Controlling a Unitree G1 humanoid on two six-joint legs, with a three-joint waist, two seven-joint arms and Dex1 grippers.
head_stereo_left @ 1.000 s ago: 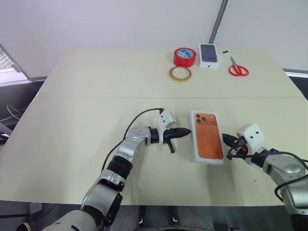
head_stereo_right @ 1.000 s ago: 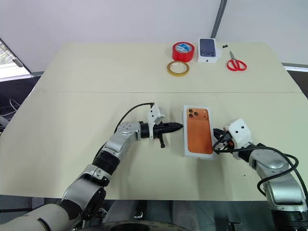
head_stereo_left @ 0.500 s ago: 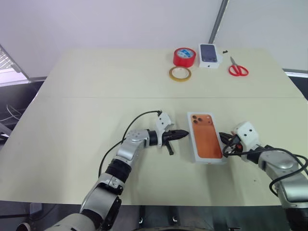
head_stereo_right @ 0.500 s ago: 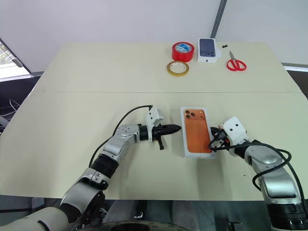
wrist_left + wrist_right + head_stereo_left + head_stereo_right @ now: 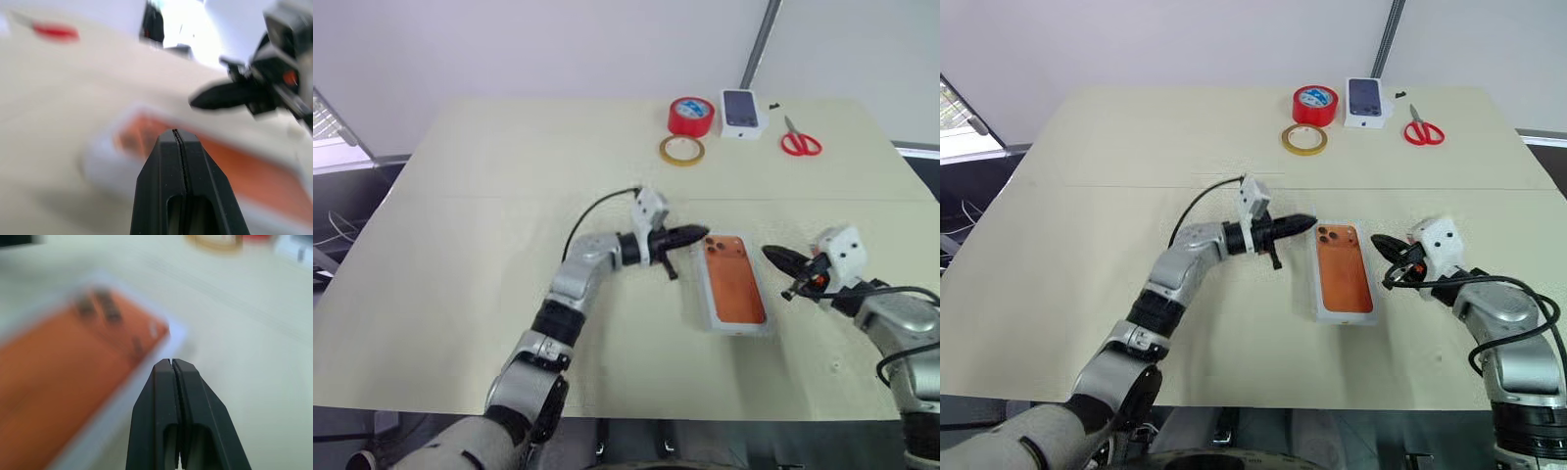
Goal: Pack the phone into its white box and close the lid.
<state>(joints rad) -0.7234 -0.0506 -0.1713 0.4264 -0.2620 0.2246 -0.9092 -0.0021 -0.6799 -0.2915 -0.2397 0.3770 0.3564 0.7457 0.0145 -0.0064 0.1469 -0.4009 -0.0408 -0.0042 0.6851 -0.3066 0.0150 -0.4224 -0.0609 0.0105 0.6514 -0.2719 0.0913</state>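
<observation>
Phone (image 5: 1340, 279) sits in the white box (image 5: 1318, 294), center-right of frame. My left gripper (image 5: 1307, 222) and right gripper (image 5: 1378, 241) flank it, both pressed together, empty. Lid on it; no closing left.

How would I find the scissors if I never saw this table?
Look at the big beige table, then its far edge, right end. The small red-handled scissors lie there, just right of the small white carton with a phone picture. Nothing else has two finger loops.
</observation>
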